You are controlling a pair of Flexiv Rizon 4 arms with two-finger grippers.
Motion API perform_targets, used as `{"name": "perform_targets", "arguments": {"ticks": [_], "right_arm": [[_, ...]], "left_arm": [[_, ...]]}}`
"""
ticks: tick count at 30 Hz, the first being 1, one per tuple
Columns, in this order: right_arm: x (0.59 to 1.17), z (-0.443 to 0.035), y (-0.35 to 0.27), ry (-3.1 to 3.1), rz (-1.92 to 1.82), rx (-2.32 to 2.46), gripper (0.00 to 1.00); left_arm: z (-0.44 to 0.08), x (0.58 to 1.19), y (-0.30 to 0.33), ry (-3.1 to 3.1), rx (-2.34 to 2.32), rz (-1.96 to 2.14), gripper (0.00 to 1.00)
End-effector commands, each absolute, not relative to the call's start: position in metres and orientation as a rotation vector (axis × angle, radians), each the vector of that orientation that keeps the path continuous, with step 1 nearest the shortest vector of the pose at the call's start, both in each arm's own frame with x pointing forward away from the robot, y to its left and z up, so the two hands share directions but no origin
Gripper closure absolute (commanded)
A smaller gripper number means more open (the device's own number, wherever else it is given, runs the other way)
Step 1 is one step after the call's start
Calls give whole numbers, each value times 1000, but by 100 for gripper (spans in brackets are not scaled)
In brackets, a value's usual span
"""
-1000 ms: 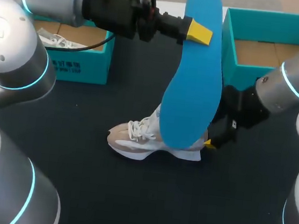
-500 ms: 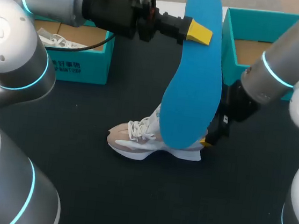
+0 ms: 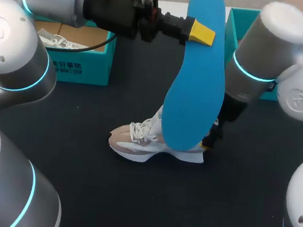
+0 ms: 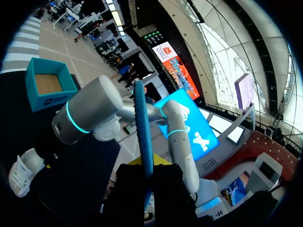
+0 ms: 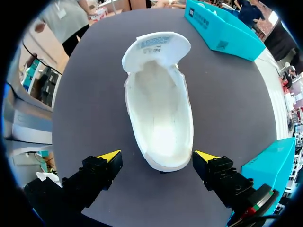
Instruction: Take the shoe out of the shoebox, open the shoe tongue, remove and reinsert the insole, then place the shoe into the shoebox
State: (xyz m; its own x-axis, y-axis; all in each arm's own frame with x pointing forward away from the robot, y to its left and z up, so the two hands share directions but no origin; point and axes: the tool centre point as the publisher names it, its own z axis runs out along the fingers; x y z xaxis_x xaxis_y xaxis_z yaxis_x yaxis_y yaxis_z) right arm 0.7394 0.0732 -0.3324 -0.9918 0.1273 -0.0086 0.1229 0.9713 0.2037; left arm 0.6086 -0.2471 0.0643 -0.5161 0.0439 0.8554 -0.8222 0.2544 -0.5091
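Note:
A long blue insole (image 3: 195, 85) hangs upright above the table, and my left gripper (image 3: 202, 33) is shut on its upper part. The left wrist view sees the insole (image 4: 143, 127) edge-on between the fingers of that gripper (image 4: 147, 166). Below it a white and beige shoe (image 3: 150, 144) stands on the dark table, toe to the left. My right gripper (image 3: 209, 142) is at its heel, partly hidden behind the insole. From above, the shoe (image 5: 161, 113) shows an empty inside and a raised tongue (image 5: 156, 46). The right gripper (image 5: 157, 158) stands open astride the heel without touching it.
A teal shoebox (image 3: 83, 62) at the back left holds another shoe (image 3: 58, 41). A second teal shoebox (image 3: 238, 33) at the back right is partly hidden by my right arm (image 3: 267, 55). Both boxes (image 5: 222, 30) (image 5: 270, 165) flank the shoe.
My right arm has swung in from the right, its upper part now over the right shoebox, and its gripper edged a little closer to the heel. The left arm and insole have not moved.

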Motion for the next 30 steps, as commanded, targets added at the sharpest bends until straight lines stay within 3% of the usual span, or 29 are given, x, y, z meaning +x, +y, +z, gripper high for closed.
{"name": "perform_targets", "arguments": {"ticks": [1,24,30], "right_arm": [[739,-332,75,3099,240,198,0],[738,-330,74,3104,204,193,0],[760,-314,74,3119,189,178,0]], "left_arm": [[63,608,-248,-1726,721,1367,100],[63,608,-248,-1726,721,1367,100],[63,608,-248,-1726,721,1367,100]]}}
